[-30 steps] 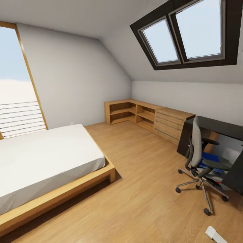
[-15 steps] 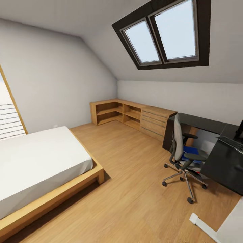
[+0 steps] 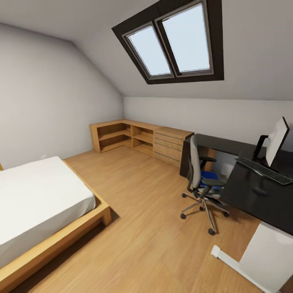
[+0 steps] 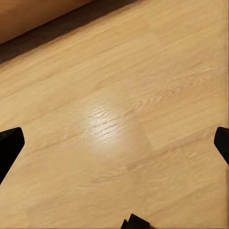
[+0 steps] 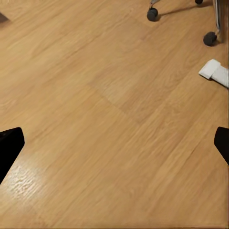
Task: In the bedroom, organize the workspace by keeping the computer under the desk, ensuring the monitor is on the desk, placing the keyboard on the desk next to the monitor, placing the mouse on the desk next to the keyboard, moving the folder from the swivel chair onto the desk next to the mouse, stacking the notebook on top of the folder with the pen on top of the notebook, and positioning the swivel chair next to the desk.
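Facing the bedroom, you have the swivel chair (image 3: 198,179) ahead to the right, the blue folder (image 3: 210,176) flat on its seat, beside the desk (image 3: 260,195). Both wrist views look down at bare floor (image 4: 114,119); fingertips spread wide, holding nothing. Judgement: the right arm is nearer the folder; drive closer first.

folder (image 3: 210,176) on swivel chair (image 3: 200,179), beside desk (image 3: 260,195)

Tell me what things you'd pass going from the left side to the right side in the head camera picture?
Bed → low wooden shelving → swivel chair with the blue folder on its seat → keyboard → monitor on the black desk.
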Available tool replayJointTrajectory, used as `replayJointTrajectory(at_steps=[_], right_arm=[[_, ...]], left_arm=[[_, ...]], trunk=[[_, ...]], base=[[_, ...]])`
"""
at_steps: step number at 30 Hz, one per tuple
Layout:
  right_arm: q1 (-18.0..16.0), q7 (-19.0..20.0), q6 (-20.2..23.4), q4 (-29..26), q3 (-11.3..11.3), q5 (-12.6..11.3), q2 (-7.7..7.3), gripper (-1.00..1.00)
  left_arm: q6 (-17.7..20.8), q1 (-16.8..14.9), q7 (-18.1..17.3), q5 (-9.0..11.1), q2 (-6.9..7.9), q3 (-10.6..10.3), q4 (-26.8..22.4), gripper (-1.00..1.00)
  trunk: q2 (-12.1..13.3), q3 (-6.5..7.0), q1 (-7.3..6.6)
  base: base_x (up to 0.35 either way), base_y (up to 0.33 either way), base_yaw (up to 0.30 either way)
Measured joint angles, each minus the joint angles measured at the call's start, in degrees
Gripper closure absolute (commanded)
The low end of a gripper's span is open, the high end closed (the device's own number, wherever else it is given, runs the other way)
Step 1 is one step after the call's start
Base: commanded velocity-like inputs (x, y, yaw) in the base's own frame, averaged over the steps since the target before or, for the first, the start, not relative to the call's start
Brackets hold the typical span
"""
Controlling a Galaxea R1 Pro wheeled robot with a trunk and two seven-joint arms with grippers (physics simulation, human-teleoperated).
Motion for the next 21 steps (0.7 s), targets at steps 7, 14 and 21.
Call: replayJointTrajectory(at_steps=[7, 14, 21], right_arm=[[0.0, -0.06, -0.01, 0.0, 0.0, 0.0, 0.0, -1.0], [0.0, 0.08, -0.02, 0.01, 0.0, -0.12, 0.0, -1.0], [0.0, 0.05, -0.16, 0.01, 0.0, -0.11, 0.0, -1.0]], left_arm=[[0.05, 0.01, 0.02, 0.09, 0.06, 0.06, 0.01, -1.0], [0.0, 0.01, 0.02, 0.09, 0.02, 0.08, 0.01, -1.0], [0.01, 0.01, 0.03, 0.09, 0.0, 0.08, 0.01, -1.0]], trunk=[[0.0, -0.2, -0.03], [0.0, -0.4, -0.02], [0.0, -0.6, -0.02]], base=[[0.181, 0.074, -0.282], [0.197, 0.208, -0.282], [0.146, 0.183, -0.282]])
